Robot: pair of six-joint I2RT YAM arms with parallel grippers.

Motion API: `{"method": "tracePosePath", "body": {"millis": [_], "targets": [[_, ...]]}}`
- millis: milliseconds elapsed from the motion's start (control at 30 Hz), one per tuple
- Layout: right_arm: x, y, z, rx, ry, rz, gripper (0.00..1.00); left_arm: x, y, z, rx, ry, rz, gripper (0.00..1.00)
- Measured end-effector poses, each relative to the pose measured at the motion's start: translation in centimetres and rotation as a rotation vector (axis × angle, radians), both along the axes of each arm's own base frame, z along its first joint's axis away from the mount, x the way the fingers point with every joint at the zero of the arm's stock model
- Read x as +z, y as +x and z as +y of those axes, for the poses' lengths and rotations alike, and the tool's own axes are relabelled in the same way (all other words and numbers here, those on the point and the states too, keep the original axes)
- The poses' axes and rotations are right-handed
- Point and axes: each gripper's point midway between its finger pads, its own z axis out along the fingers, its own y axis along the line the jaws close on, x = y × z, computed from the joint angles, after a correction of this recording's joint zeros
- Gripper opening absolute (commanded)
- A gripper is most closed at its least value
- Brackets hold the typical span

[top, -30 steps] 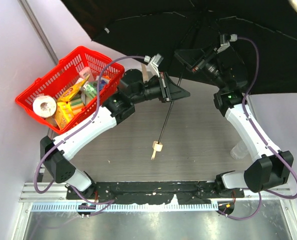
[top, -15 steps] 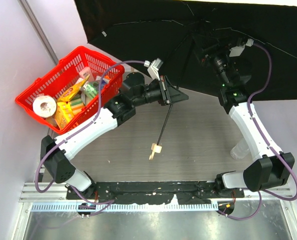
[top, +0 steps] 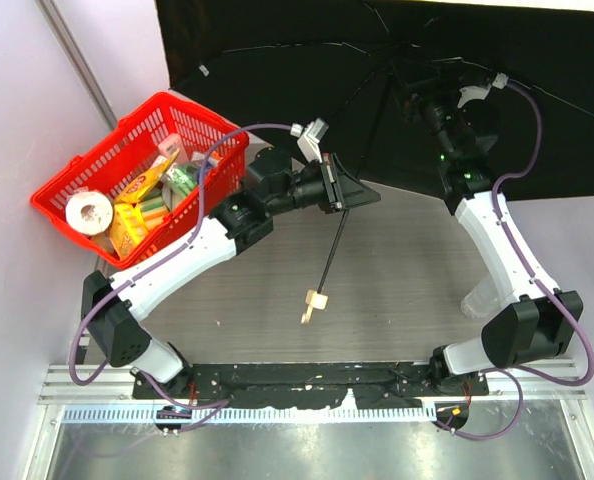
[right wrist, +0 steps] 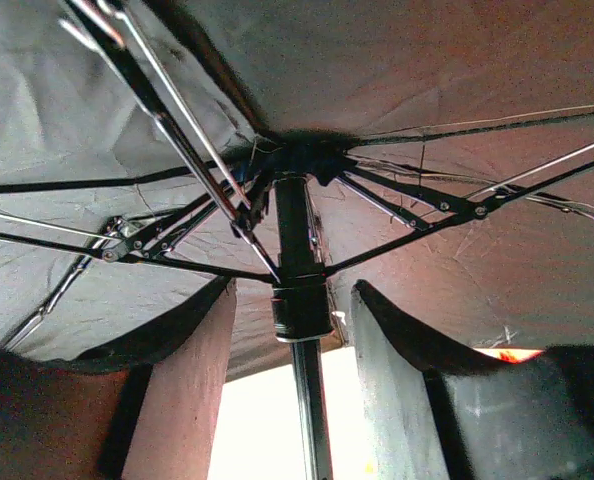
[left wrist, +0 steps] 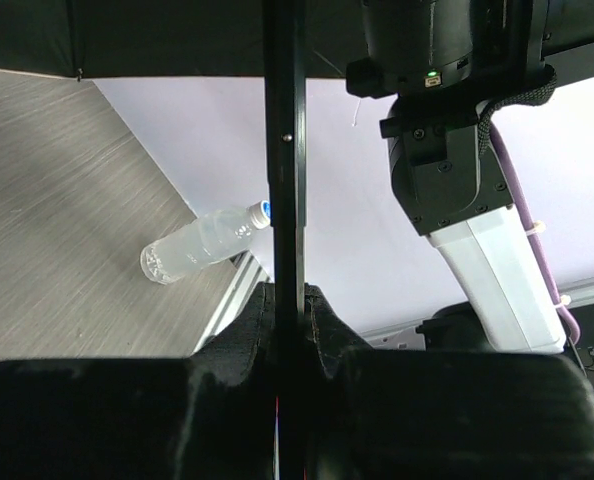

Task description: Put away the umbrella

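The umbrella (top: 277,50) is open, its dark underside facing the top camera across the back of the table. Its thin black shaft (top: 335,235) slants down to a small tan handle (top: 315,297) that hangs above the table. My left gripper (top: 355,193) is shut on the shaft, which runs up between the jaws in the left wrist view (left wrist: 285,150). My right gripper (top: 422,92) is up under the canopy. In the right wrist view it is open, with its fingers on either side of the black runner (right wrist: 300,310) just below the rib hub, with gaps on both sides.
A red basket (top: 107,152) full of groceries stands at the back left against the wall. A clear plastic bottle (left wrist: 202,245) stands on the table at the right, partly behind my right arm (top: 507,250). Pale walls close in on both sides.
Over the last second the canopy has tilted back and my right gripper has moved to the runner under the hub. My left gripper has kept its hold on the shaft.
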Motion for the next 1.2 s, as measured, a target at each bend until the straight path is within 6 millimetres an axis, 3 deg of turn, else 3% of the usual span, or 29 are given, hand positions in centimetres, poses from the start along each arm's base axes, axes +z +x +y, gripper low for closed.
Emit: {"method": "tracePosePath", "body": {"millis": [133, 500, 567, 633, 900, 1067, 1200], "targets": [[-0.3, 0.2, -0.1, -0.011, -0.016, 0.002, 0.29, 0.0, 0.0, 0.0, 0.001, -0.003, 0.009, 0.00], [-0.4, 0.3, 0.1, -0.013, -0.046, -0.013, 0.34, 0.4, -0.1, -0.2, 0.008, -0.014, 0.012, 0.00], [-0.5, 0.5, 0.1, -0.009, -0.045, -0.014, 0.27, 0.4, -0.1, -0.3, 0.012, -0.014, 0.012, 0.00], [-0.7, 0.7, 0.2, -0.006, -0.045, -0.012, 0.02, 0.3, 0.1, -0.3, 0.019, -0.013, 0.013, 0.00], [-1.1, 1.2, 1.2, 0.052, -0.087, 0.046, 0.01, 0.1, 1.1, 0.4, 0.094, 0.075, -0.024, 0.00], [0.1, 0.0, 1.4, 0.092, -0.109, 0.020, 0.01, 0.7, 1.5, 1.2, 0.120, 0.143, -0.068, 0.00], [-0.9, -1.2, 0.3, 0.064, -0.107, 0.027, 0.01, 0.3, 1.5, 0.7, 0.061, 0.172, -0.056, 0.00]]}}
